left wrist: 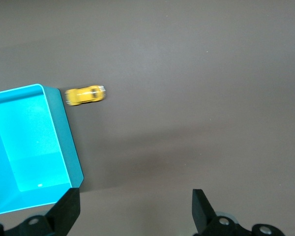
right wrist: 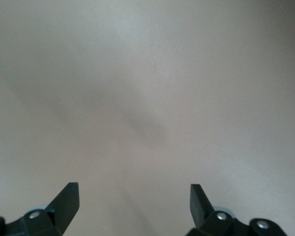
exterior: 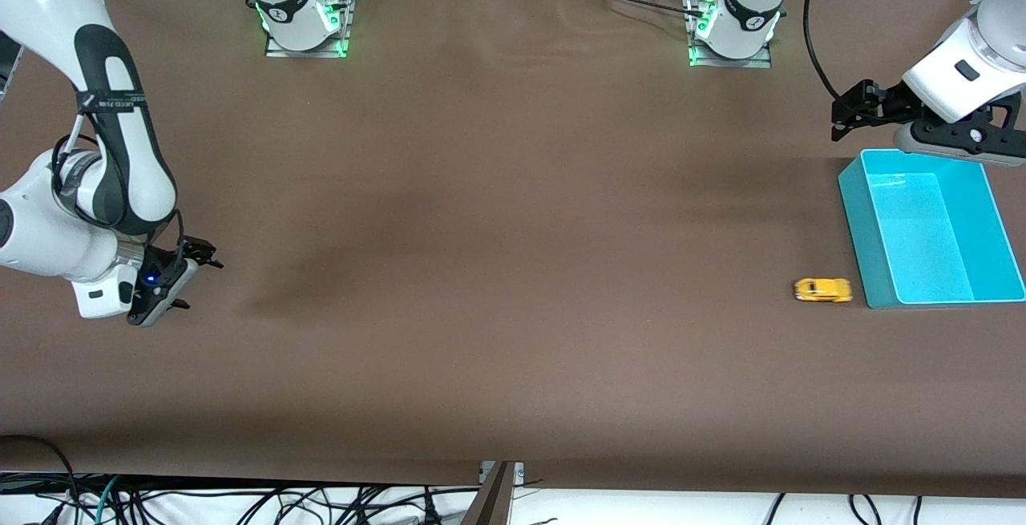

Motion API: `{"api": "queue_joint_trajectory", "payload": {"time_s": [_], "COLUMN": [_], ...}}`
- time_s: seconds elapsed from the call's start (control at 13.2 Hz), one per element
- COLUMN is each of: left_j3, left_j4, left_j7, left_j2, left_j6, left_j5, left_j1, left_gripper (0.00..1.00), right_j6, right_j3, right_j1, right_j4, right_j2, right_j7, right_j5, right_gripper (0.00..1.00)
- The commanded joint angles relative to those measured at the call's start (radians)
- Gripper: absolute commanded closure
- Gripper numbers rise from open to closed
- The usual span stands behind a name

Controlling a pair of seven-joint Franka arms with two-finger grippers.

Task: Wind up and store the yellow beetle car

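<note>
1. A wide brown worktop (exterior: 497, 268) fills the scene, with two robot arm bases along its top edge and loose cables below its near edge.
2. A turquoise bin (exterior: 854, 212) sits at the left arm's end of the worktop and looks empty.
3. The yellow beetle car (exterior: 822, 290) rests on its wheels on the worktop, just beside the bin's near corner, on the side toward the right arm's end. It does not touch the bin.
4. The car's long axis runs along the length of the worktop, from one arm's end toward the other.
5. The left gripper (exterior: 842, 118) hangs in the air over the worktop just beside the bin's farther corner, jaws spread wide and holding nothing.
6. In the left wrist view the car (left wrist: 85, 95) lies well ahead of the jaws, off their centre line toward the bin (left wrist: 64, 142).
7. The right gripper (exterior: 196, 268) is moving well apart from the bin, over bare worktop at the right arm's end, jaws spread and holding nothing.
8. The left arm is clearly nearer the car, so the pick probably falls to it.
</note>
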Motion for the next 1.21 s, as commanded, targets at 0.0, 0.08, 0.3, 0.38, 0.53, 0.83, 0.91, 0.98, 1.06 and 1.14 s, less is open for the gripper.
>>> {"api": "queue_joint_trajectory", "payload": {"time_s": [0.0, 0.08, 0.3, 0.38, 0.53, 0.83, 0.91, 0.98, 1.06, 1.14], "left_j3": [-0.005, -0.004, -0.004, -0.005, -0.004, -0.002, -0.002, -0.004, -0.002, -0.002], "left_j4": [0.012, 0.012, 0.012, 0.012, 0.009, 0.007, 0.006, -0.002, -0.008, -0.013], "left_j7": [0.01, 0.01, 0.011, 0.013, 0.142, 0.455, 0.544, 0.634, 0.726, 0.834], "left_j2": [0.01, 0.01, 0.042, 0.063, 0.077, 0.181, 0.21, 0.238, 0.272, 0.315], "left_j6": [-0.014, -0.014, -0.014, -0.017, -0.02, -0.005, 0.018, 0.051, 0.087, 0.128], "left_j5": [-0.015, -0.016, -0.024, -0.026, -0.021, 0.008, 0.034, 0.06, 0.08, 0.1], "left_j1": [0.018, 0.024, 0.045, 0.051, 0.051, 0.08, 0.082, 0.09, 0.102, 0.116], "left_gripper": [0.0, 0.0, 0.0, 0.0, 0.0, 0.0, 0.0, 0.0, 0.0, 0.0], "right_j6": [-0.075, -0.109, -0.279, -0.342, -0.455, -0.58, -0.601, -0.629, -0.688, -0.73], "right_j3": [-0.004, -0.003, -0.001, -0.001, 0.0, -0.009, -0.011, -0.009, -0.001, 0.0], "right_j1": [0.049, 0.068, 0.129, 0.141, 0.16, 0.163, 0.158, 0.165, 0.168, 0.169], "right_j4": [0.008, 0.018, 0.116, 0.162, 0.243, 0.297, 0.299, 0.319, 0.365, 0.404], "right_j2": [-0.037, -0.051, -0.063, -0.063, -0.078, -0.155, -0.175, -0.178, -0.18, -0.178], "right_j7": [0.249, 0.35, 0.64, 0.717, 0.849, 0.975, 0.974, 0.975, 0.975, 0.974], "right_j5": [-0.054, -0.074, -0.105, -0.105, -0.103, -0.099, -0.097, -0.106, -0.154, -0.194], "right_gripper": [0.0, 0.0, 0.0, 0.0, 0.0, 0.0, 0.0, 0.0, 0.0, 0.0]}}
